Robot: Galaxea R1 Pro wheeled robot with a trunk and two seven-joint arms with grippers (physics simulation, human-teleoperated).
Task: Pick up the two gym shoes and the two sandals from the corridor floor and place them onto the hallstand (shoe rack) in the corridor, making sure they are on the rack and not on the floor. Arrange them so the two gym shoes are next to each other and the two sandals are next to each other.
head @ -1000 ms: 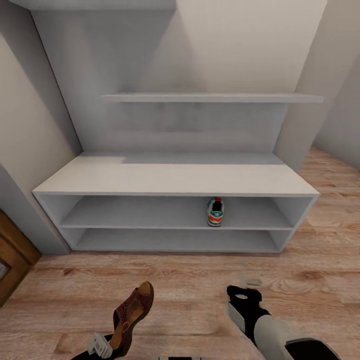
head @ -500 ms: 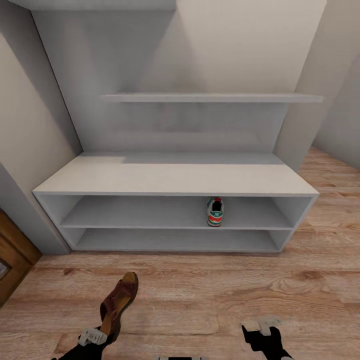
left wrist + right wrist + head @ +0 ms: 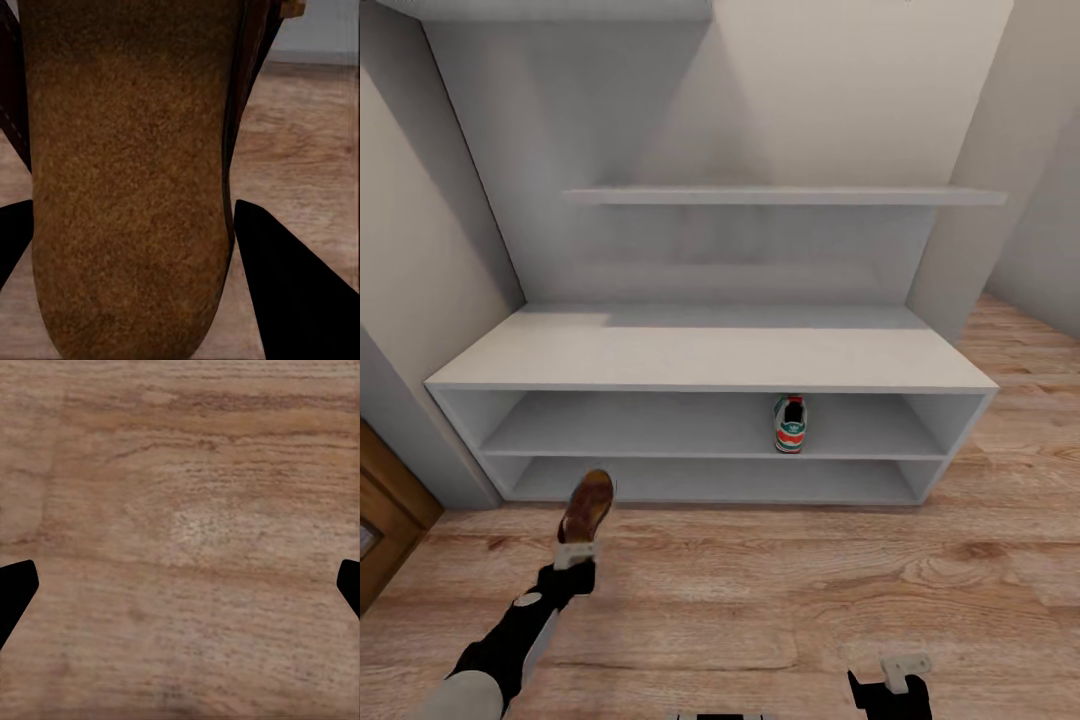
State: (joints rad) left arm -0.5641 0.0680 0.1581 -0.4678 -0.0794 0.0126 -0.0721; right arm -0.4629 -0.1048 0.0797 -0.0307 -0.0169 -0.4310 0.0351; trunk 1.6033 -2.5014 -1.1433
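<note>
Left gripper (image 3: pixel 577 553): closed on the heel end of one sandal (image 3: pixel 586 506), which it holds above the corridor floor (image 3: pixel 760 580), toe pointing away toward the hallstand (image 3: pixel 710 355). Seen from the left wrist, the tan footbed of the sandal (image 3: pixel 127 172) sits between the two dark fingers (image 3: pixel 292 300), with a dark brown strap along each edge. Sandal toe lies just short of the hallstand's lower tier, at its left part; whether it touches the front edge cannot be told.

Right gripper (image 3: pixel 900 668): low and well off to the right of the left one, over bare floor. From its wrist, only the tips of the two fingers (image 3: pixel 15 585) show, set wide apart, nothing between them but wood plank (image 3: pixel 187 532).

Gym shoe (image 3: pixel 790 423): one, white with green stripe and red-orange heel patch, standing on the upper tier of the hallstand, heel outward, ahead and to the right of the left gripper, well apart from the sandal.

Wall shelf (image 3: pixel 780 195): pale grey, floating above the hallstand top.

Wooden door edge (image 3: pixel 385 520): to the left of the left arm.
</note>
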